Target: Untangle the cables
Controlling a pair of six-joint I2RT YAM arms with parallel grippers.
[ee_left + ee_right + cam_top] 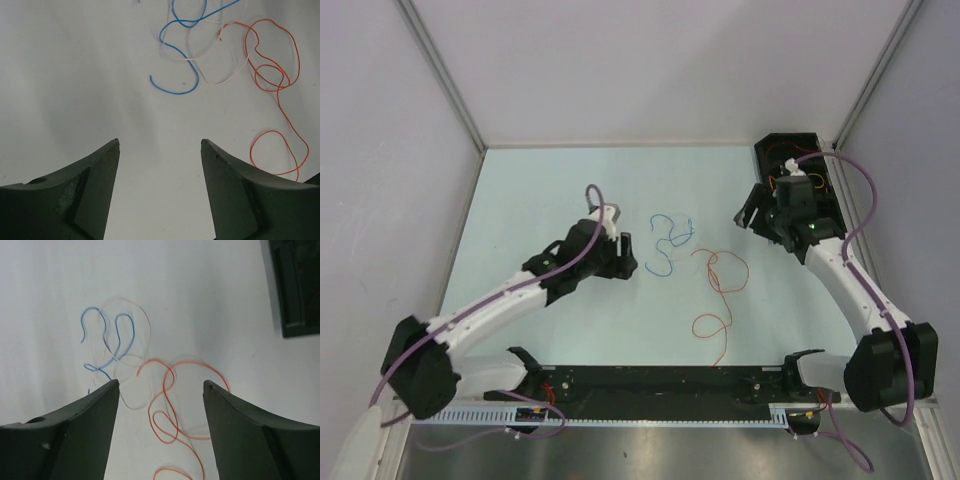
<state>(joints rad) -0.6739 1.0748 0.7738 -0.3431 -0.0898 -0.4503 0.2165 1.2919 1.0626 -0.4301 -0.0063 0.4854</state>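
A blue cable (668, 240) lies curled on the pale table, with an orange-red cable (710, 272) looping just right of it and trailing toward the near edge. In the left wrist view the blue cable (176, 93) and the orange-red cable (270, 21) are crossed by a thin pale cable (215, 83). My left gripper (628, 258) is open and empty, just left of the blue cable (160, 142). My right gripper (750, 215) is open and empty above the orange-red cable (165, 390), with the blue cable (133, 332) and the pale cable (149, 327) beyond (161, 382).
A black box (795, 165) holding some thin wires stands at the back right; its corner shows in the right wrist view (295, 285). A black rail (660, 382) runs along the near edge. Grey walls close the table on three sides.
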